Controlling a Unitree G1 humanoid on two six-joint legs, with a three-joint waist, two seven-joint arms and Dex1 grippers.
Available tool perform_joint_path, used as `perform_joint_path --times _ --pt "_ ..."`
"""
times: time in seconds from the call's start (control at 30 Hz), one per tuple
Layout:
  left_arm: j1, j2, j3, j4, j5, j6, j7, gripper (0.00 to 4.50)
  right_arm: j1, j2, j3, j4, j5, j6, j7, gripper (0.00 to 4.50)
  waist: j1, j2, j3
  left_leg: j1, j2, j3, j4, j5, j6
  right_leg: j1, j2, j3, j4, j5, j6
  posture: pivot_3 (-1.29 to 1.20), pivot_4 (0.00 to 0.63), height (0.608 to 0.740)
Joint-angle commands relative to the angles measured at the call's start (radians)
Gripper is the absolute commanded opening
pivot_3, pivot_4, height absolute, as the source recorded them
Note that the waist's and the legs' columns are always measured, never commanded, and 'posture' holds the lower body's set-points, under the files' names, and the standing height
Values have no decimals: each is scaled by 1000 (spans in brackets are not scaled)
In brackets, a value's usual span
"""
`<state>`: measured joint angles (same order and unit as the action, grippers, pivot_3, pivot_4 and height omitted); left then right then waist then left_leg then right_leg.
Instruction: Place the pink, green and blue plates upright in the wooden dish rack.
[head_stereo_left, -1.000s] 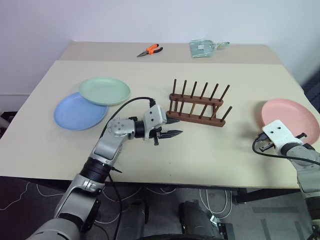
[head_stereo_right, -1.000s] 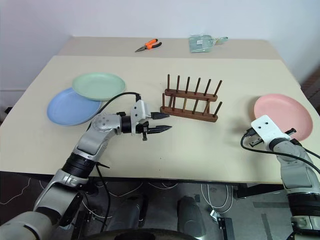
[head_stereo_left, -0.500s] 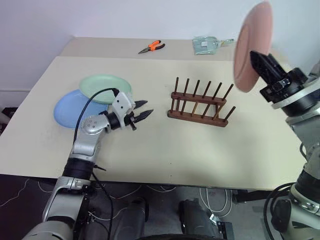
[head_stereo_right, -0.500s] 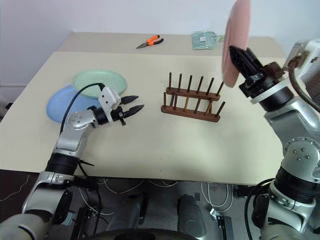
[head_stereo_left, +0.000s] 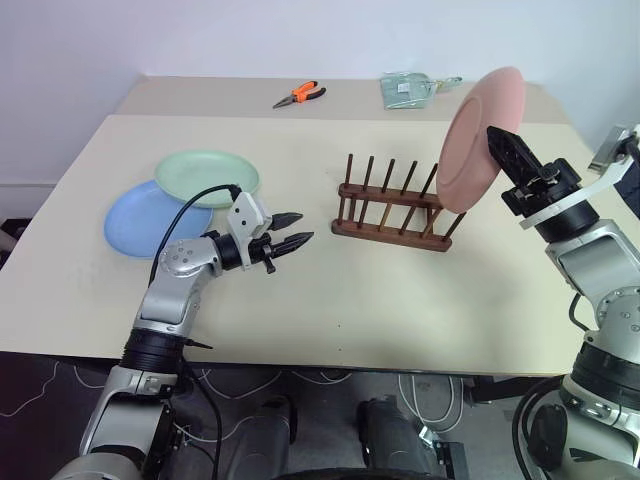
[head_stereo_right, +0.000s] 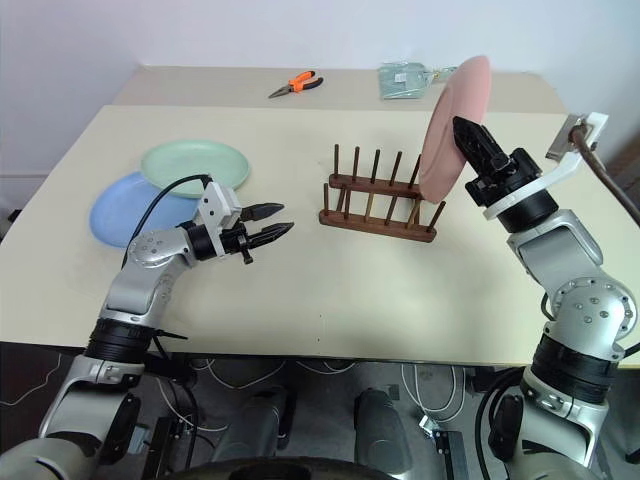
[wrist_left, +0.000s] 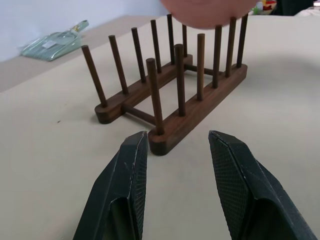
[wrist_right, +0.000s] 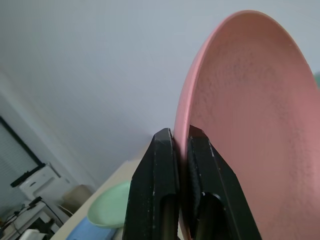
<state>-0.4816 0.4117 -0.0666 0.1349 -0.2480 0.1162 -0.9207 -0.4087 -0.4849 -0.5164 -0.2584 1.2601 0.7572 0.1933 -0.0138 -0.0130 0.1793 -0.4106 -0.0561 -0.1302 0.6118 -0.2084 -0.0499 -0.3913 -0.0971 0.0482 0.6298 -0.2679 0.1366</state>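
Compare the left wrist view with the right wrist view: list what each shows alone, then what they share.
Left wrist alone: the wooden dish rack on the table, a clear packet behind it, and the left gripper, jaws open and empty.
Right wrist alone: the right gripper clamped on the rim, plus edges of the green plate and blue plate.
Shared: the pink plate.

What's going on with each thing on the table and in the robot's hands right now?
Pink plate: upright, pinched by the right gripper, above the rack's right end.
Rack: no plates in it.
Green plate: flat, overlapping the blue one.
Blue plate: flat, partly under it.
Left gripper: fingers open, holding nothing.
Pliers: lying untouched.
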Motion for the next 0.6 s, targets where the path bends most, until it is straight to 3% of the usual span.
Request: perform_joint_path --times 0.03,0.07,0.1,0.13,0.2,0.3,0.4,0.43,0.53,0.6 --pt "-11 5 -2 -32 0 -8 1 1941 -14 3 -1 13 -9 -28 -14 38 0 0 0 0 0 0 0 0 0 0 0 0 0 0 0 0 150 740" --pt "-11 5 -2 -31 1 -9 1 1941 -19 2 0 23 -19 -34 -15 38 0 0 0 0 0 0 0 0 0 0 0 0 0 0 0 0 150 740" --pt "-11 6 -1 -30 0 -8 1 1941 -23 -1 3 31 -30 -39 -15 718 0 0 0 0 0 0 0 0 0 0 0 0 0 0 0 0 150 740" --pt "-11 6 0 -31 -4 3 -1 1941 -25 -6 6 36 -46 -45 -13 1008 0 0 0 0 0 0 0 0 0 0 0 0 0 0 0 0 150 740" --pt "-10 8 3 -34 -27 47 -11 1941 -29 -21 17 38 -87 -57 -3 2034 -2 0 0 0 0 0 0 0 0 0 0 0 0 0 0 0 150 740" --pt "-11 14 22 -30 -43 111 0 2820 -20 -87 72 13 -272 -139 43 3506 -2 1 0 0 0 0 0 0 0 -1 0 0 0 0 0 0 150 740" --pt "-16 17 51 -9 -25 122 59 4242 -25 -173 116 22 -481 -258 74 3515 -1 1 1 0 -1 1 0 0 0 -1 0 0 0 0 0 0 150 740" --pt "-23 14 65 -2 -23 126 88 4460 -32 -190 127 27 -528 -289 77 3515 -1 1 1 0 -1 2 0 0 0 -1 0 0 0 0 0 0 150 740" --pt "-76 -5 136 52 14 100 261 4460 -65 -241 167 29 -636 -347 115 3515 -1 1 1 0 0 2 0 0 0 -1 0 0 0 0 1 0 150 740" --pt "-121 -25 207 85 32 62 410 4500 -92 -278 202 27 -713 -393 152 4057 -2 0 1 0 0 2 1 0 0 -1 0 0 0 0 1 0 150 740"
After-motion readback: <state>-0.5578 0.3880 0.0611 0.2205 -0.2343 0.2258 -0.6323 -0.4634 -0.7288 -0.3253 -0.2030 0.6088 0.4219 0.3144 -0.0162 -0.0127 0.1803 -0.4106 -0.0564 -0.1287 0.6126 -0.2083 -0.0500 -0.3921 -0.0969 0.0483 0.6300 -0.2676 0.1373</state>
